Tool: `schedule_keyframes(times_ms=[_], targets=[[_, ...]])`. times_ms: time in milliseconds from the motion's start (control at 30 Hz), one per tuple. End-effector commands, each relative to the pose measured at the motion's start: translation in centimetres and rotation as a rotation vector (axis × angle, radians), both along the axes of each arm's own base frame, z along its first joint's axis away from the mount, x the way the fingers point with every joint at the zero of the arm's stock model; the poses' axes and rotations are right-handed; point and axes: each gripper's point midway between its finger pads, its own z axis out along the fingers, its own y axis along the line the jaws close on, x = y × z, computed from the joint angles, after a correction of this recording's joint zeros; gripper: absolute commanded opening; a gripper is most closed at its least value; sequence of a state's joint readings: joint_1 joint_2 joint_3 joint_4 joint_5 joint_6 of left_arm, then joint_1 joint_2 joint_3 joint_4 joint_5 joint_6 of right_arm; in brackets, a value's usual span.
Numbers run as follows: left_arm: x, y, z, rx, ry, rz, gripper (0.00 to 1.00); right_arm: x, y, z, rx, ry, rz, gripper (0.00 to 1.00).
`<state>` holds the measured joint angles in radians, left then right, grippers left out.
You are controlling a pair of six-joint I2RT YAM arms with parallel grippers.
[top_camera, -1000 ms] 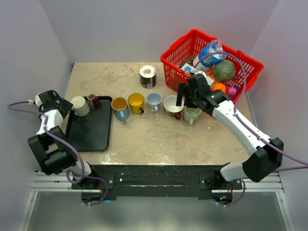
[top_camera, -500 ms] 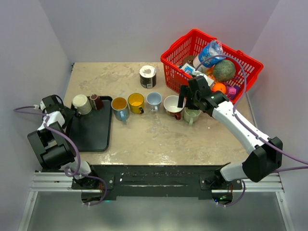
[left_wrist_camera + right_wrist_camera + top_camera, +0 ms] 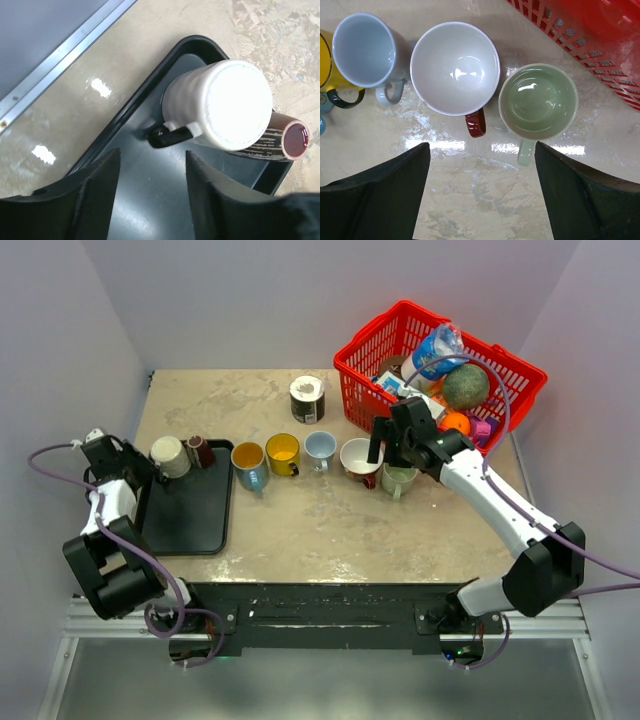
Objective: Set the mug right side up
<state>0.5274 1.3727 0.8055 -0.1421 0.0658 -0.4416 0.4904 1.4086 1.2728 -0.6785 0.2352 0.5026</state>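
Left tool (image 3: pixel 152 159) sits low over the tray (image 3: pixel 150 205), its two dark fingers spread with only bare tray between them, pinching nothing. Just ahead of it is the white mug (image 3: pixel 220 105), upside down with its flat base showing, tucked into the tray's far corner, handle pointing back toward the tool. Here's the danger as I read it: a brown cup (image 3: pixel 286 142) stands upside down touching that mug, so any shove on the way in could tip the cup or push the mug against the tray's rim. A grip on the handle alone might also let the mug swing as it turns. The left arm is folded out to the counter's (image 3: pixel 300 530) left edge, wrist angled in at the corner. Over on the other side, the right arm stretches forward near the red basket (image 3: pixel 360 390), right tool (image 3: pixel 481 155) spread wide and empty above the green mug (image 3: pixel 538 100).
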Motion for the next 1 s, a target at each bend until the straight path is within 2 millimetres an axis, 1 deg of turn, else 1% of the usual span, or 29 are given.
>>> schedule_keyframes(times_ms=[0, 67, 133, 167, 200, 300, 333, 400, 433, 467, 567, 633, 800, 867, 900, 967], targets=[[2.4, 0.8, 1.4, 0.093, -0.002, -0.152, 0.61, 0.7, 0.6, 0.1, 0.012, -0.010, 0.024, 0.88], [3.2, 1.0, 2.1, 0.134, -0.025, -0.200, 0.61, 0.8, 0.6, -0.1, 0.006, -0.002, 0.028, 0.88], [4.2, 0.3, 2.8, 0.142, -0.064, -0.279, 0.61, 0.8, 0.7, -0.2, 0.005, 0.001, 0.030, 0.87], [4.7, 0.2, 2.7, 0.155, -0.063, -0.322, 0.61, 0.9, 0.7, -0.1, 0.003, -0.002, 0.029, 0.87], [5.1, -0.3, 2.7, 0.145, -0.071, -0.371, 0.61, 0.9, 0.7, -0.1, 0.000, -0.003, 0.032, 0.88], [5.4, -1.1, 1.8, 0.136, -0.051, -0.477, 0.60, 1.1, 0.4, 0.1, -0.016, -0.013, 0.031, 0.87], [5.4, -1.3, 1.5, 0.134, -0.043, -0.491, 0.60, 1.1, 0.3, 0.1, -0.022, -0.014, 0.030, 0.87], [5.1, -2.5, 0.8, 0.106, -0.059, -0.552, 0.58, 1.4, 0.0, 0.4, -0.029, -0.022, 0.025, 0.88], [5.2, -2.7, 0.6, 0.106, -0.068, -0.561, 0.58, 1.5, -0.1, 0.3, -0.031, -0.020, 0.021, 0.88], [5.0, -3.0, -0.1, 0.089, -0.060, -0.568, 0.57, 1.6, -0.1, 0.3, -0.035, -0.022, 0.019, 0.88], [4.8, -3.7, -0.7, 0.058, -0.061, -0.598, 0.55, 2.0, -0.5, 0.4, -0.046, -0.032, 0.011, 0.88], [4.6, -3.6, -0.9, 0.066, -0.056, -0.591, 0.54, 2.1, -0.7, 0.3, -0.051, -0.032, 0.008, 0.88], [3.9, -3.8, -2.3, 0.070, -0.023, -0.581, 0.51, 2.5, -1.3, 0.2, -0.051, -0.033, -0.005, 0.88], [3.8, -4.3, -2.7, 0.068, -0.004, -0.589, 0.48, 2.6, -1.4, 0.2, -0.050, -0.030, -0.007, 0.88], [3.8, -4.4, -3.1, 0.110, 0.025, -0.600, 0.48, 2.7, -1.4, 0.1, -0.051, -0.029, -0.007, 0.88], [3.8, -4.4, -3.5, 0.136, 0.053, -0.602, 0.46, 2.8, -1.6, 0.2, -0.050, -0.028, -0.012, 0.88]])
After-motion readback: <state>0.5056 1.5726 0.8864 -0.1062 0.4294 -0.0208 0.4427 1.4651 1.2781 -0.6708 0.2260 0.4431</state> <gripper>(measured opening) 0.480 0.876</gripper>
